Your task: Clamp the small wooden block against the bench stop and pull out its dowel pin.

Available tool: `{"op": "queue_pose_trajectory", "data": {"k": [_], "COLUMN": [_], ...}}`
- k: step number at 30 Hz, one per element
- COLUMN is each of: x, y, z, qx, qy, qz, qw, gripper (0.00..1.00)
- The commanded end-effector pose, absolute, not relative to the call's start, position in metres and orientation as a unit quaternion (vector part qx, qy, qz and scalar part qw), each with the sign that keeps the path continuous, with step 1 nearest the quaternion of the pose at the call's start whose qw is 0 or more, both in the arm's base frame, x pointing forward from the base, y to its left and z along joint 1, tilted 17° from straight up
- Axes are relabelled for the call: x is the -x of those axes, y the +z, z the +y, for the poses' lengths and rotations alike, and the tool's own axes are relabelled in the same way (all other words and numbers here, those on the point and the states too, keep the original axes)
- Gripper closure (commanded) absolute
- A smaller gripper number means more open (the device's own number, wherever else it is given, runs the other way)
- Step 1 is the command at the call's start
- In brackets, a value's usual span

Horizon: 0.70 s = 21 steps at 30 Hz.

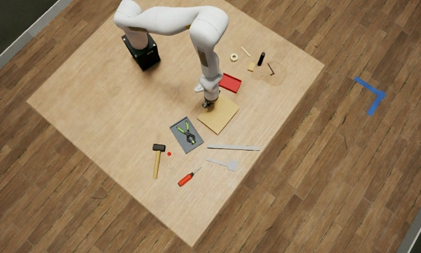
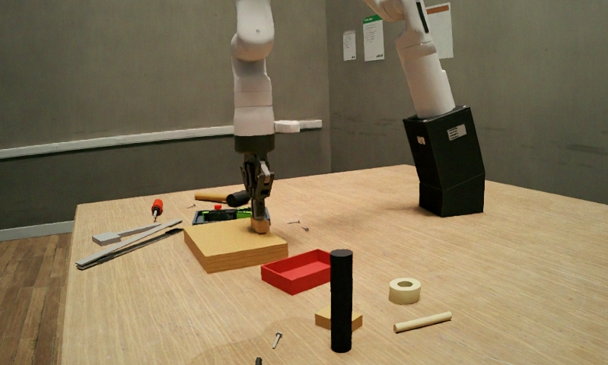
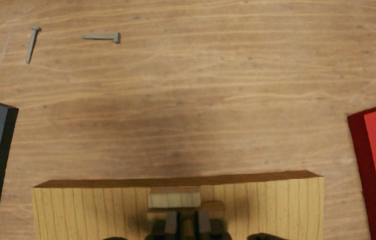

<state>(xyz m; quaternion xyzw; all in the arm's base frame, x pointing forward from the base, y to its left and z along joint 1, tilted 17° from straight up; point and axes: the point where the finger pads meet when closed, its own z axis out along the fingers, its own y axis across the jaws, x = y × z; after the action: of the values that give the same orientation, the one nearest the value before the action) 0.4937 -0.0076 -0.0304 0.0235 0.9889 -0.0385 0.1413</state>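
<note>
Grey walls [image 2: 93, 68] carrying paper notices [image 2: 373, 38] rise behind a wood-plank floor [image 1: 347, 175] marked with blue tape [image 1: 373, 94].
</note>
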Motion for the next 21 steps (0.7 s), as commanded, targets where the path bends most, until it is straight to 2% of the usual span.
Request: {"op": "queue_pose_trajectory", "data": {"k": [1, 21], "x": [-0.4952, -0.4968], "y": [-0.0311, -0.0325], "z": [-0.0047, -0.0053], "qx": [-0.016, -0.017], "qy": [-0.038, -0.038], "qz": [0.989, 0.989], "qw": [0.144, 0.144], "gripper": [0.90, 0.90]}}
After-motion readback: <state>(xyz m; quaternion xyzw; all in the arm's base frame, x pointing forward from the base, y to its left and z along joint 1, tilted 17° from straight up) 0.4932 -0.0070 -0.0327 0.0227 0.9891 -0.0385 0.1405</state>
